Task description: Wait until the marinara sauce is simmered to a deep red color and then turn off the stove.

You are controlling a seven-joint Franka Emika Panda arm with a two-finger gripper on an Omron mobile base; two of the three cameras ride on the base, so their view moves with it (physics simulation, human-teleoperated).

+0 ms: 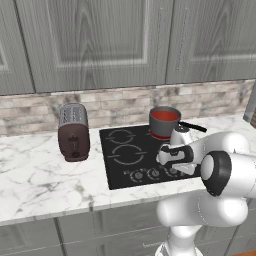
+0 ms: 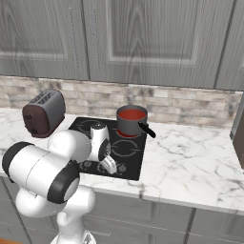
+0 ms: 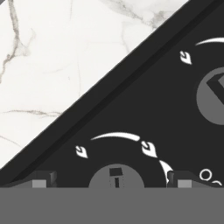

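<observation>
Jaws are spread wide, holding nothing, straddling a stove knob (image 3: pixel 116 176) so they can twist it. The stove (image 1: pixel 120 165) sits on the marble surface (image 1: pixel 40 175), the red marinara sauce (image 1: pixel 164 116) on its back burner.

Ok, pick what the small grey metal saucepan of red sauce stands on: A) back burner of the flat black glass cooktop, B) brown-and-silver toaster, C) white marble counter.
A: the small grey metal saucepan sits on the flat black glass cooktop, at its back by the wall.
</observation>
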